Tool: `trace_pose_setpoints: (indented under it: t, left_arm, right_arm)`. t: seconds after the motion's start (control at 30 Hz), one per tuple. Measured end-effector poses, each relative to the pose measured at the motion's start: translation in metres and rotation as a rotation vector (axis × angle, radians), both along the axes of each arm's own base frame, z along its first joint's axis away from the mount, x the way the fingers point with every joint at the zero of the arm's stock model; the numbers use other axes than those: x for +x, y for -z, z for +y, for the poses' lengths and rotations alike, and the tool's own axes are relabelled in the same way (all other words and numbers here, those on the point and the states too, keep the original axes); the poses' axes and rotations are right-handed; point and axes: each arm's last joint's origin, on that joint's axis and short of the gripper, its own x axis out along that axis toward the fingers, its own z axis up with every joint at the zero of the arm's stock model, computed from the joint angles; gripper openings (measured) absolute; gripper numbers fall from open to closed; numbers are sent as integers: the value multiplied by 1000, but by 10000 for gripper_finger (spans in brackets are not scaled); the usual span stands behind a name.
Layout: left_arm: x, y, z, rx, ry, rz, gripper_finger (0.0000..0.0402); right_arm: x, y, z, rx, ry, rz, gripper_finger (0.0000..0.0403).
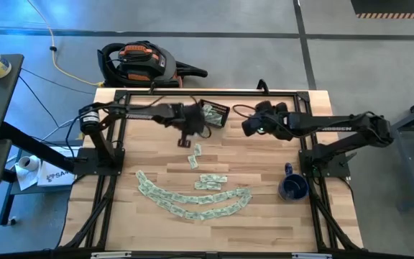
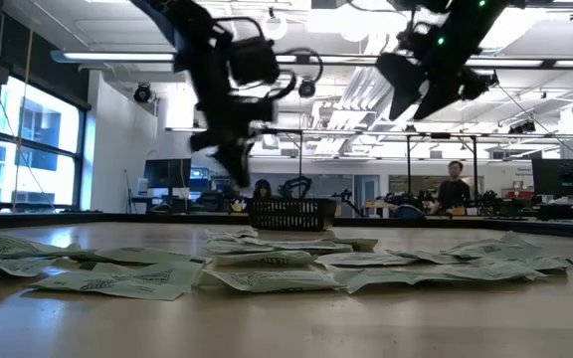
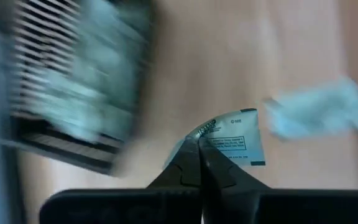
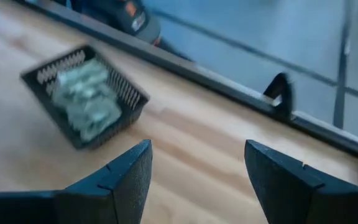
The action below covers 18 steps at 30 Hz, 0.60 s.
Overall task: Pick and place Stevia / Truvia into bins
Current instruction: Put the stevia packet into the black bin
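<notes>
Pale green paper is what I have pinched: the left gripper has its two dark fingers pressed together on the corner of one Stevia sachet, which bends upward from the grip. In the high view this gripper hangs over the far middle of the wooden table, just beside the basket.

My step, as I judge it, is the carry to the basket. To do it well I would lift clear of the slatted wall, centre the sachet above the opening, and part the fingers only once it hangs inside the rim; a corner grip on thin paper may let it swing or slip.

The right gripper waits with its fingers wide apart and nothing between them, near the basket's other side.

Materials: the basket is dark, rectangular, with ribbed mesh-like sides, and already holds a heap of sachets. The loose sachets are flat, crinkled rectangles lying in a curved band across the near table. A dark blue mug stands to the right.
</notes>
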Motion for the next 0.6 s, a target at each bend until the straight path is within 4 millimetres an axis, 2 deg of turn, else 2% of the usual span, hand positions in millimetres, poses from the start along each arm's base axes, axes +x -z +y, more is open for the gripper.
trace_pose_setpoints:
  t: [0.13, 0.23, 0.3, 0.4, 0.5, 0.6]
  left_arm:
    - [8, -28, 37, 70, -53, -200, 21]
    - [10, -36, 66, 70, -56, -320, 22]
    - [12, -31, 82, 61, -67, -310, 26]
    - [23, -17, 93, 30, -74, -268, 25]
    - [39, -5, 94, 5, -66, -238, 24]
    - [44, 10, 90, 11, -49, -120, 29]
  right_arm:
    - [-13, -12, 2, -42, 47, -37, 245]
    - [-20, -16, 2, -48, 56, -38, 245]
    - [-23, -16, 2, -43, 54, -27, 245]
    - [-24, -15, 3, -36, 52, -15, 245]
    - [-24, -15, 3, -24, 55, -22, 245]
    - [-24, -14, 3, -15, 57, -22, 245]
